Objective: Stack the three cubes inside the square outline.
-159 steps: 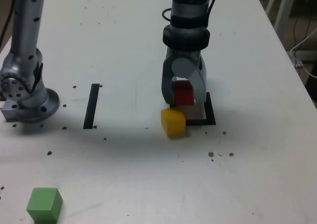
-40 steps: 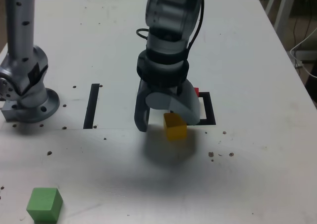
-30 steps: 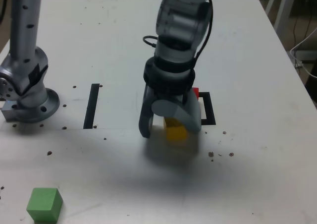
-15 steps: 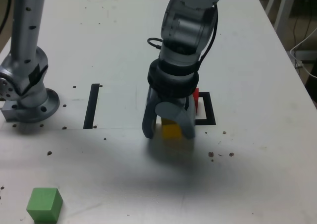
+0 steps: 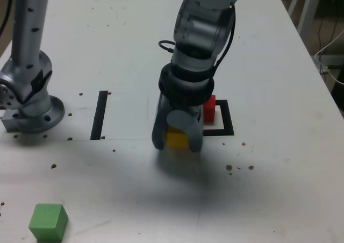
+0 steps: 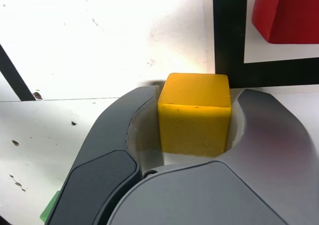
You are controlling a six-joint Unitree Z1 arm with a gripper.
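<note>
Green cube [image 5: 48, 221] is sitting alone at the near corner of the white table [image 5: 279, 189], at the exterior view's left, well apart from everything else. Further back the arm's grey base [image 5: 29, 100] is standing, and beside it a straight black tape strip [image 5: 99, 114] is lying on the table. Right again, the gripper [image 5: 176, 140] is pointing down with its jaws pressing on the yellow cube [image 5: 176, 138] from both sides; in the wrist view the yellow cube [image 6: 195, 113] is filling the gap between the fingers [image 6: 99, 160]. Whether it is resting on the table or just off it is hard to tell. It is sitting just outside the outline [image 5: 228, 122]. Inside the outline, at the exterior view's right, the red cube [image 5: 209, 108] is standing, partly hidden behind the arm.
</note>
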